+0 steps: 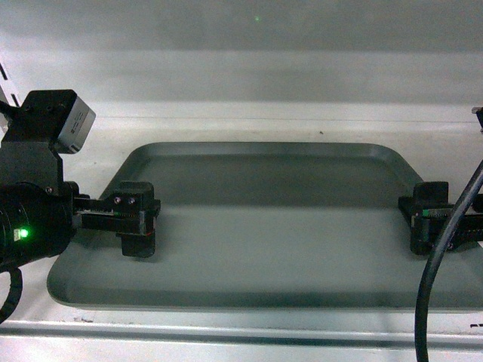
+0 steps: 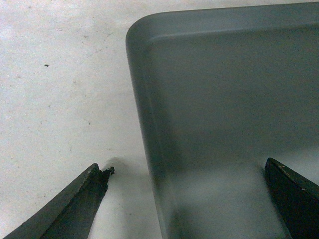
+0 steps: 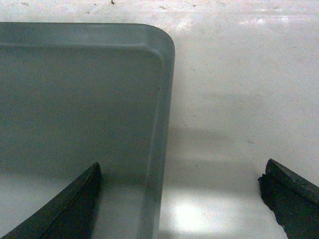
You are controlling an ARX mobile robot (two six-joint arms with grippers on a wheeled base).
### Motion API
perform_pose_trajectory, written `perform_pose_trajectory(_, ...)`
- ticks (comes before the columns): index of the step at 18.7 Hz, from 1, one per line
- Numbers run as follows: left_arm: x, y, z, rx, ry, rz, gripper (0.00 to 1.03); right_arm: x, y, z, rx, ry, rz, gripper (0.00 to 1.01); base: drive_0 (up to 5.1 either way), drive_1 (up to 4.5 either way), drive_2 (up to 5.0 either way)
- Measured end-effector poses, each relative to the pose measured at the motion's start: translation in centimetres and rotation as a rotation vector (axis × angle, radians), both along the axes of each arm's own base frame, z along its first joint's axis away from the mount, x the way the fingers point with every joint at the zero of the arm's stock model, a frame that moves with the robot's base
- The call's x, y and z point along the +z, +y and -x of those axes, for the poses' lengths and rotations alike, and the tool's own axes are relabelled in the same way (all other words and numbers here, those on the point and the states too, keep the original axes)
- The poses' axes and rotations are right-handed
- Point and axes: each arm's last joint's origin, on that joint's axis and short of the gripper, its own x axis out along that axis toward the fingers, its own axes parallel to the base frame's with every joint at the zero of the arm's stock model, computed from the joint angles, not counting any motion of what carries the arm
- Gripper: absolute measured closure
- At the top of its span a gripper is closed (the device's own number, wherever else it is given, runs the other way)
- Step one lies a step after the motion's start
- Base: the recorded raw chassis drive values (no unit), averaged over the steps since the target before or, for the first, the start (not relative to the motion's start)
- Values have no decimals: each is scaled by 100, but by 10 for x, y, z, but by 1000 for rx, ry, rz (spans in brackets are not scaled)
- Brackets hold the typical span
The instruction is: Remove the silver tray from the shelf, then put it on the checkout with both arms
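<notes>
The silver tray lies flat on the pale shelf, its long side toward me. My left gripper is open at the tray's left edge. In the left wrist view the left gripper straddles the left rim: one finger is over the shelf board, the other over the tray's inside. My right gripper is open at the right edge. In the right wrist view the right gripper straddles the tray the same way. The checkout is out of view.
The shelf's shiny front lip runs just below the tray's near rim. A back wall rises behind the tray. A thick black cable hangs in front of the right gripper. Bare shelf board lies left of the tray, and more to its right.
</notes>
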Motion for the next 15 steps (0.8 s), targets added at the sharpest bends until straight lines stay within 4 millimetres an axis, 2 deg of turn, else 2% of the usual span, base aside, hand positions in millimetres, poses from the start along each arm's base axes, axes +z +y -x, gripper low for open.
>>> perform_pose_trajectory(3,0,-1,0,-3,3,1,5,0,1,0,3,-1,1,4,0,0,0)
perform_pose_trajectory(5,0,-2,1,-3,-1,2,5,0,4,0,12,-4,1,26,0,0,0)
perform_pose_trajectory(6,0,-3,1,-3,-4,5,10,1,6,0,18,-4,1,34,0,0,0)
perform_pose_trajectory(10,-1,-4,5,-11,-12,30,49,1,7,1,15,-6,5,74,0,0,0)
perform_pose_trajectory(12,0,-3,6,-3,-14,31,65,1,9,1,14,-9,8,90,0,0,0)
perform_pose_trajectory(13,1,-2,7,4,-15,29,75,1,10,1,-7,-7,-22,97,0,0,0)
perform_pose_trajectory(15,1,-1,8,13,-17,27,89,1,10,1,-24,-5,-47,98,0,0,0)
